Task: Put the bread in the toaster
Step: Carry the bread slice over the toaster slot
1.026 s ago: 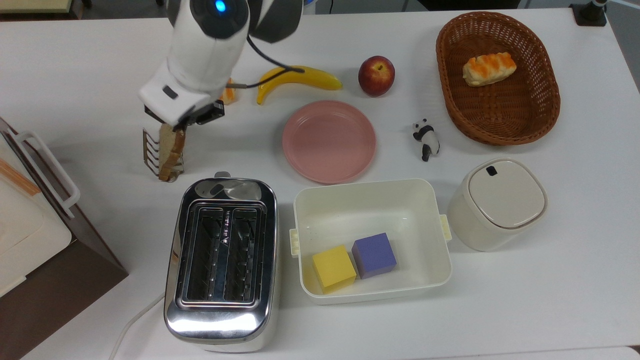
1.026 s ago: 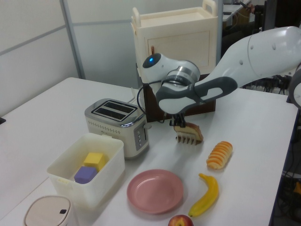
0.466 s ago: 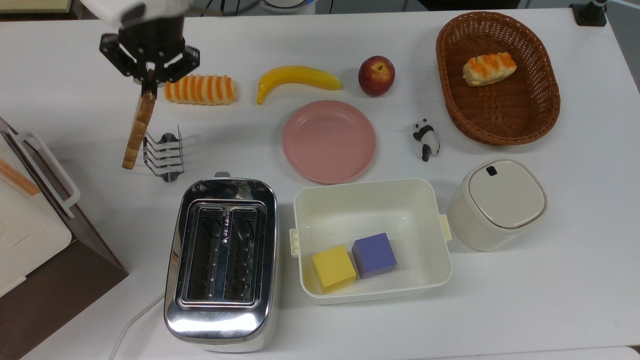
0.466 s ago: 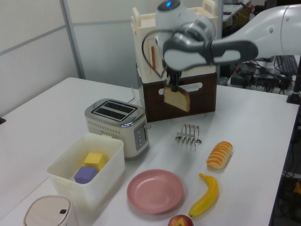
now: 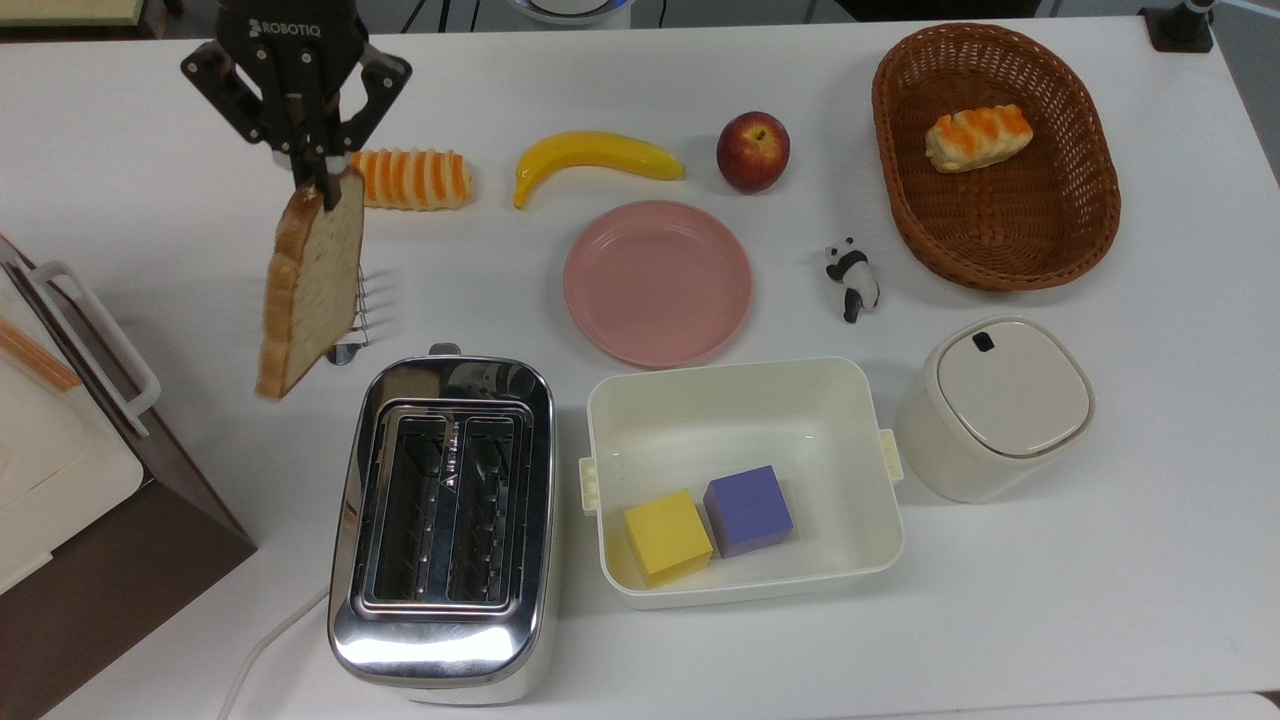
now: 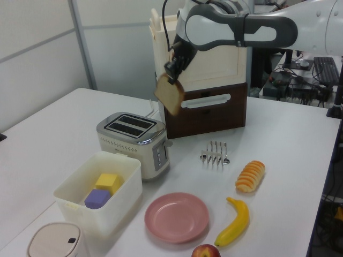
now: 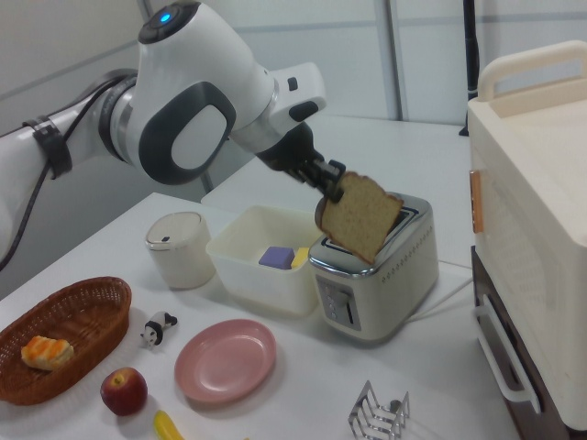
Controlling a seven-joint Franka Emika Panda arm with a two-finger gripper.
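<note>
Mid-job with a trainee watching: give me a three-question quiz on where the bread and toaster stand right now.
1. True or false: the bread already sits in a slot of the toaster.
2. What holds the bread? A) the toast rack B) the gripper C) the pink plate
3. Which colours are the two cubes in the cream tub?

Key: 1 false, it hangs in the air; 2 B; 3 yellow and purple.
</note>
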